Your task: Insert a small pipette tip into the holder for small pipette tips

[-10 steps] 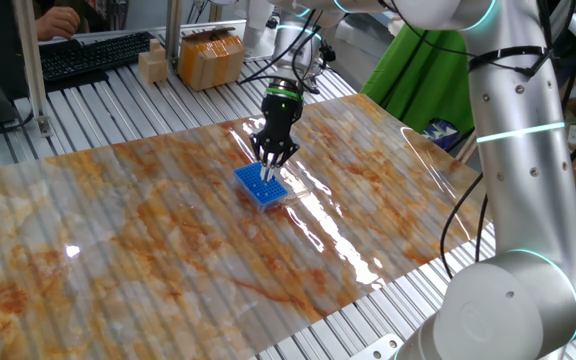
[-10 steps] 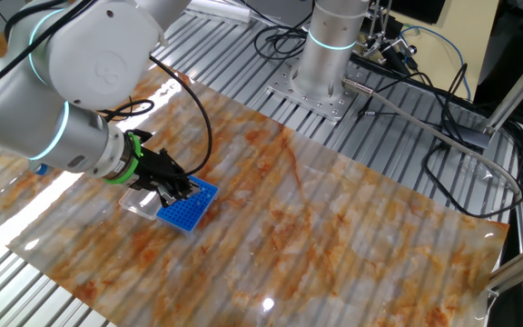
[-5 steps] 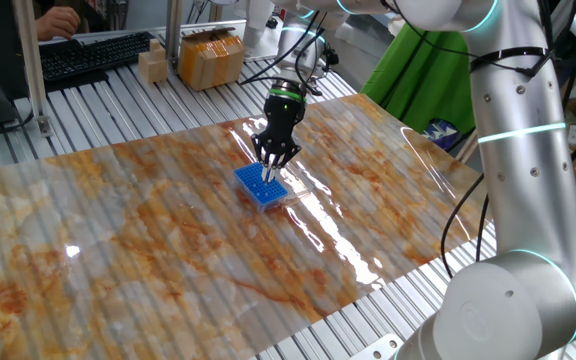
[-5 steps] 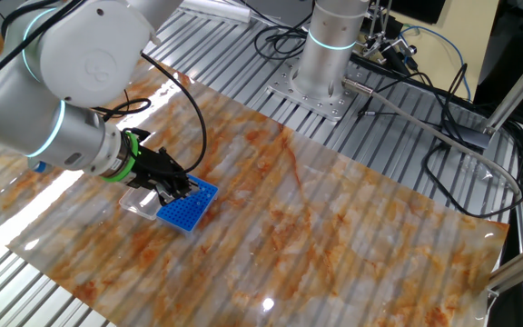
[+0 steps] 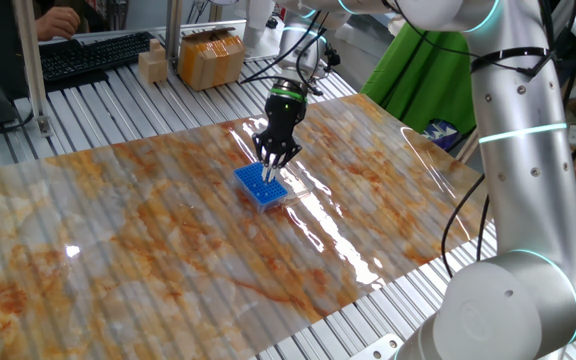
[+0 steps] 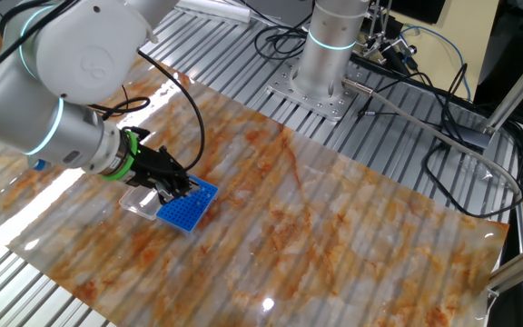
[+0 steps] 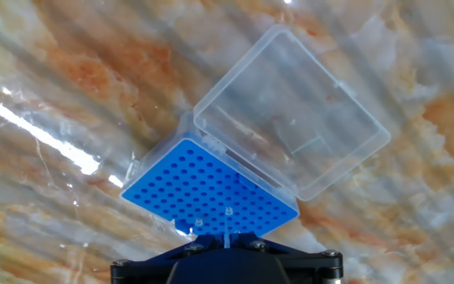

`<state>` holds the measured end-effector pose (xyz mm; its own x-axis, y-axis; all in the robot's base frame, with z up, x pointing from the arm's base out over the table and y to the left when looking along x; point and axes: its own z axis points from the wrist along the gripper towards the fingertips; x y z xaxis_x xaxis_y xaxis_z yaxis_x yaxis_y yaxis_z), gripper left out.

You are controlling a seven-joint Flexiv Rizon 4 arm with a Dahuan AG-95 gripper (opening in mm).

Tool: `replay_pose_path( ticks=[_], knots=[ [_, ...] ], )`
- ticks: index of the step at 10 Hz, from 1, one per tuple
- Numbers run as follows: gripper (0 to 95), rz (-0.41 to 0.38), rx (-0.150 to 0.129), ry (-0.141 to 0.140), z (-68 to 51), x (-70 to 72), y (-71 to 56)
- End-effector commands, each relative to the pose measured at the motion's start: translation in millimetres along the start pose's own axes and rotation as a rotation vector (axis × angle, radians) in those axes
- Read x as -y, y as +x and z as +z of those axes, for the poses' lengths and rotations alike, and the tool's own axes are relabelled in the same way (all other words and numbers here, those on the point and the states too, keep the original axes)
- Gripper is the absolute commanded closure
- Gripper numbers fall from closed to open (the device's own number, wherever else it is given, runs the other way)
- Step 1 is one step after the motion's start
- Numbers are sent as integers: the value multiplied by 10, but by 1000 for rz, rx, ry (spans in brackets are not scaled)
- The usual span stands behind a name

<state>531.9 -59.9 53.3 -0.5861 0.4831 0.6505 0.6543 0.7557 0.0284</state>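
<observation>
The small bright-blue holder [image 5: 260, 184] sits on the marbled table mat, its clear hinged lid [image 7: 298, 134] folded open beside it. It also shows in the other fixed view [image 6: 185, 206] and the hand view [image 7: 211, 193]. My gripper [image 5: 273, 160] hangs tilted above the holder's near edge, shut on a small clear pipette tip [image 7: 227, 235] that points down at the hole grid. In the hand view two small clear tips [image 7: 198, 223] stand in holes near the bottom edge of the grid. The gripper shows in the other fixed view [image 6: 182, 187] just above the rack.
Cardboard boxes [image 5: 211, 58] and a keyboard [image 5: 90, 55] lie at the far edge of the table. The arm's base [image 6: 327, 54] with cables stands behind the mat. A green cloth [image 5: 418, 80] hangs at the right.
The gripper has stayed in place above the holder; the holder and lid have not moved.
</observation>
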Motion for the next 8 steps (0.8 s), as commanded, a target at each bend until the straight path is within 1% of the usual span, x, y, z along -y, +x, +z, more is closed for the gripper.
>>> replay_pose_path(
  ticks=[1,8],
  knots=[
    [950,0,0,0,3,-6,-5],
    [950,-7,-9,-12,21,-14,-20]
  ],
)
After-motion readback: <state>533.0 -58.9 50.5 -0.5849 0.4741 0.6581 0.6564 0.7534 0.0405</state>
